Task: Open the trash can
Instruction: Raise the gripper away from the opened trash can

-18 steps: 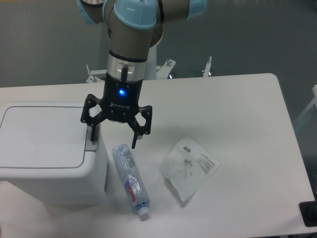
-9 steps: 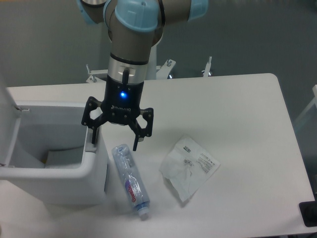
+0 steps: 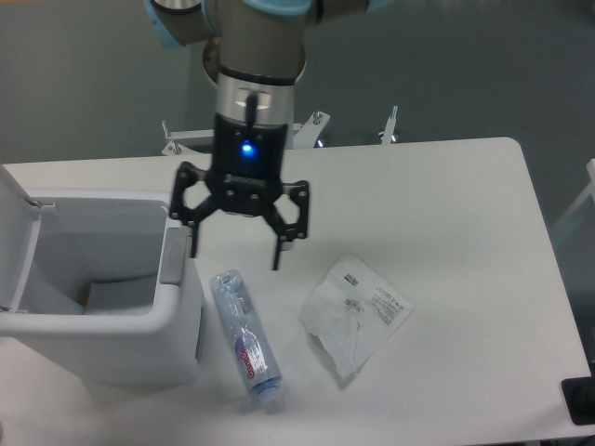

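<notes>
The white trash can (image 3: pixel 177 321) stands at the table's left edge. Its lid (image 3: pixel 13 232) is swung up and back on the far left, and the inside of the bin shows. The grey push-button tab (image 3: pixel 174 256) sits on the bin's right rim. My gripper (image 3: pixel 235 255) is open and empty, hanging just to the right of the tab and above the table. Its left fingertip (image 3: pixel 193 249) is beside the tab without touching it.
A clear plastic bottle (image 3: pixel 245 337) with a red label lies on the table right of the bin, under the gripper. A crumpled clear plastic bag (image 3: pixel 354 313) with white labels lies further right. The table's front edge runs close below both.
The lid was flat and shut one second ago; it has sprung open to the left. My gripper has lifted off the tab and moved right and slightly up.
</notes>
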`<state>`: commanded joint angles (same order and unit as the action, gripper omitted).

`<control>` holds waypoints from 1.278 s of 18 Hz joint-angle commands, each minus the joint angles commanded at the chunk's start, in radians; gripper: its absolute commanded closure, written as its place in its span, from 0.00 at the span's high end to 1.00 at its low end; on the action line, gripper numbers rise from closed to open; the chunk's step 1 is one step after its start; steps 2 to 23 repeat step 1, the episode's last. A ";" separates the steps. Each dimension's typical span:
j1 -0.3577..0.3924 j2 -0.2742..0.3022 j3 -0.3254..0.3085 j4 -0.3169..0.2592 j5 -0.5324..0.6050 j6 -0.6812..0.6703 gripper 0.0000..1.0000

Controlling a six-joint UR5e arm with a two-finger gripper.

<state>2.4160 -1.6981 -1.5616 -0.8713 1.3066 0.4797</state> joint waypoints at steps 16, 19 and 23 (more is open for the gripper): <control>0.003 -0.003 -0.003 -0.005 0.038 0.049 1.00; 0.003 -0.003 -0.003 -0.005 0.038 0.049 1.00; 0.003 -0.003 -0.003 -0.005 0.038 0.049 1.00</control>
